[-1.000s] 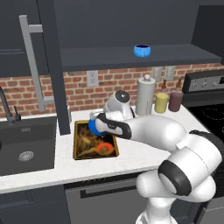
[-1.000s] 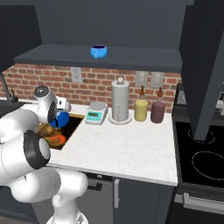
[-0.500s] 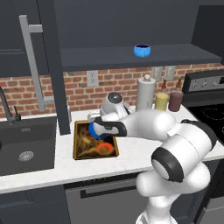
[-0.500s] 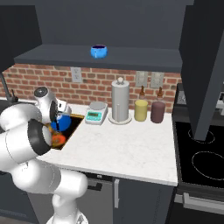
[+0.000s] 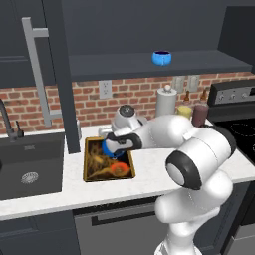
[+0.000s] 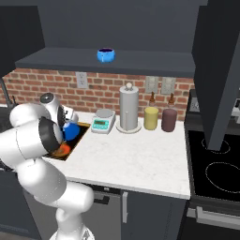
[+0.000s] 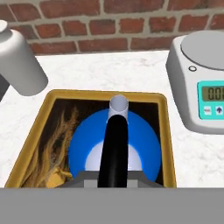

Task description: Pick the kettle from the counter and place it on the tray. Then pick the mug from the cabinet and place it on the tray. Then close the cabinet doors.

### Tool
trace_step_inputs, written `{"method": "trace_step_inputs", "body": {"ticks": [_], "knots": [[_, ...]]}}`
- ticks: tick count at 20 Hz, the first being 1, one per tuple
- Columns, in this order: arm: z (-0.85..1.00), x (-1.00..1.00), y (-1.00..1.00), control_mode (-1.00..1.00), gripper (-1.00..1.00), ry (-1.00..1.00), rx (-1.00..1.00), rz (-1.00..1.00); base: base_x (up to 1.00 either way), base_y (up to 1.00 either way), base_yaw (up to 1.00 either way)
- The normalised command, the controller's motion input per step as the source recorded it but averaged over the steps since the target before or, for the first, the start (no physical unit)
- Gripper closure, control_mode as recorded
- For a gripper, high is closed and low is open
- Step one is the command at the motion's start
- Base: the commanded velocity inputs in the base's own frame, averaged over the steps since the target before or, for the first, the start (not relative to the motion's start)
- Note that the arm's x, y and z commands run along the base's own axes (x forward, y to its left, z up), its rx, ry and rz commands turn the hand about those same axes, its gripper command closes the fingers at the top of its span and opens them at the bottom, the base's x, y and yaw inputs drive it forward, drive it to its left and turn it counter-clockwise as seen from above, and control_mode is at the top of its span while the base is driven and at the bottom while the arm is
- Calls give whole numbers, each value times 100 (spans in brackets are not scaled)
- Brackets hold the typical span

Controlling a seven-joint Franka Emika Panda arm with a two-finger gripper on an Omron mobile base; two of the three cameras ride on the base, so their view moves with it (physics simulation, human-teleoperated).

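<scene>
Kettle (image 7: pixel 114 148) over tray (image 7: pixel 164 131), black handle between gripper (image 7: pixel 113 177) jaws

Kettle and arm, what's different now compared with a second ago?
The arm's elbow has swung further toward the tray, carrying the kettle slightly lower over it. The pincer has kept its grip on the kettle's black handle; nothing was let go. The mug on the cabinet shelf, the scale and the canisters stayed put.
</scene>
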Motion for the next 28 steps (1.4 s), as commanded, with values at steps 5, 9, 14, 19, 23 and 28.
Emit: {"method": "trace_step_inputs", "body": {"ticks": [5,9,14,19,23,28], "knots": [[-12,32,0,-100,100,0,1,0,0,0,0],[-6,36,0,-100,100,0,1,0,0,0,0],[-25,10,0,-100,-100,8,2,0,0,0,0],[-36,0,0,-100,-100,15,0,0,0,0,0],[-4,-1,0,-100,-100,0,1,0,0,0,0],[4,-14,-5,-100,-100,0,0,-2,0,0,0]]}}
